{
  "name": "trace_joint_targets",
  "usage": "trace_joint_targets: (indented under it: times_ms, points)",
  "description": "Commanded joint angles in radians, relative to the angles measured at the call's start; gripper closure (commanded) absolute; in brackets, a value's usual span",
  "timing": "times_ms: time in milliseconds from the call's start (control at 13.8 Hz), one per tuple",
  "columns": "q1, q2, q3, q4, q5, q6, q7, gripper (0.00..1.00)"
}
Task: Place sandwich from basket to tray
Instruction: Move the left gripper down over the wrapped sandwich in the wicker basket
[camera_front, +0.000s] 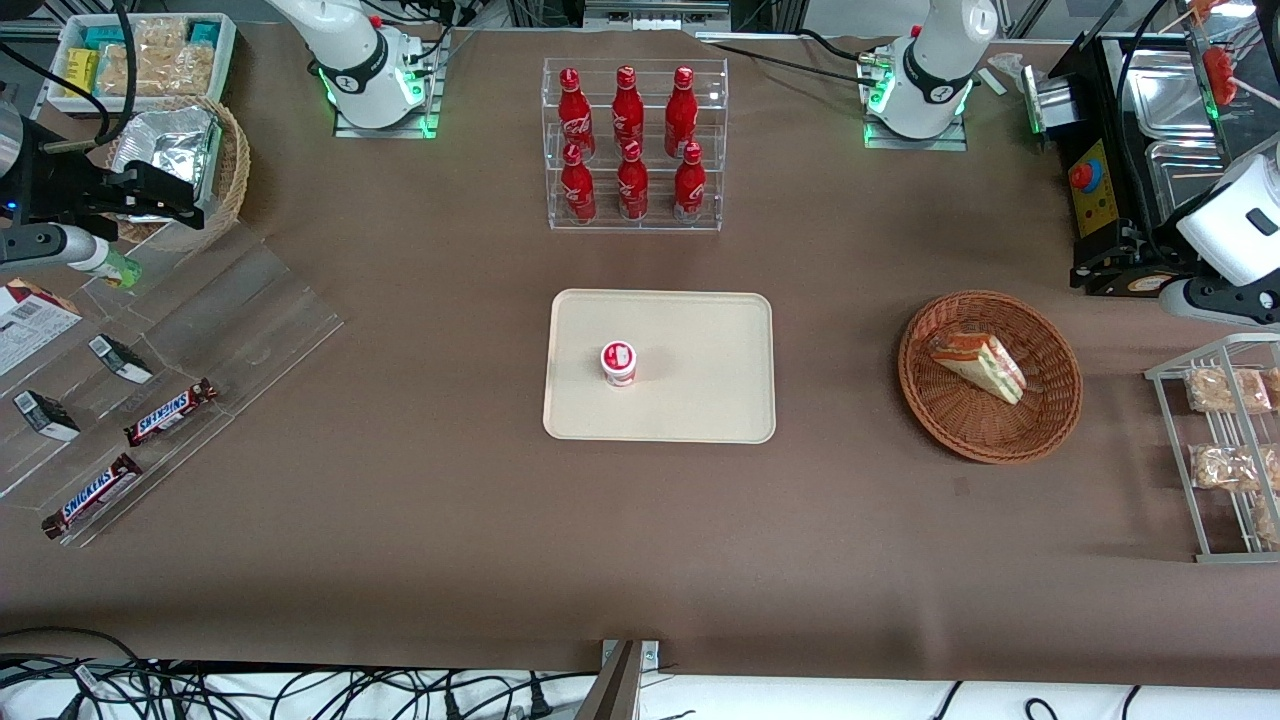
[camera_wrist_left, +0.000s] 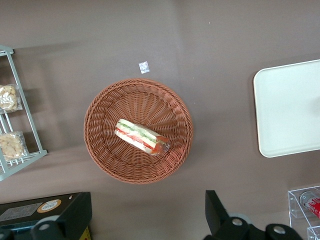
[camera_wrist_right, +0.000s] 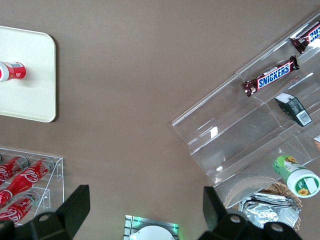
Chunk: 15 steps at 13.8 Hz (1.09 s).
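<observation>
Front view is showing the sandwich (camera_front: 978, 364) lying on its side inside the basket (camera_front: 1000, 452), at mid-height of the frame toward the working arm's end of the table. Its layered cut face is turning toward the camera and its point is aiming at the basket's nearer rim. In the left wrist view the sandwich (camera_wrist_left: 141, 136) is sitting near the middle of the woven bowl (camera_wrist_left: 100, 150), touching only the wicker, with nothing else in there.

The gripper (camera_wrist_left: 146, 194) is hanging high over the table, not yet over the basket. Its fingers (camera_wrist_left: 215, 215) are standing wide apart and holding nothing.

The tray (camera_front: 700, 340) is waiting at the centre of the front frame, well apart from the basket. A small red-and-white cup (camera_front: 619, 362) is standing on it, on the half toward the parked arm, which is leaving the half nearer the basket bare. A clear rack of red bottles (camera_front: 634, 145) is standing in the upper middle of the frame, and a wire rack of bagged snacks (camera_front: 1225, 450) is sitting just beside the basket at the frame's edge.

The reach is the step in hand, I am judging. Doing it well is meaning centring over the wedge first, turning the wrist so the fingers are closing across its two flat bread faces, then descending straight inside the rim. A gentle squeeze is looking wise, since the wrap is likely slippery and the bread soft.
</observation>
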Motion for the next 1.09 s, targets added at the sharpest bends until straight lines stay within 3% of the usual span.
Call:
trace_joint_targets:
  times_ms: [0,218,435,726,1016]
  points:
    - [0.003,0.015,-0.002,0.026,0.002,-0.002,-0.008,0.00]
    - [0.005,0.033,0.002,0.012,0.014,0.024,-0.152,0.00]
    - [0.006,0.027,0.005,-0.110,0.018,0.106,-0.273,0.00]
    - [0.008,0.010,-0.001,-0.329,0.089,0.350,-0.540,0.00]
    - [0.032,0.020,0.001,-0.454,0.093,0.530,-0.709,0.00]
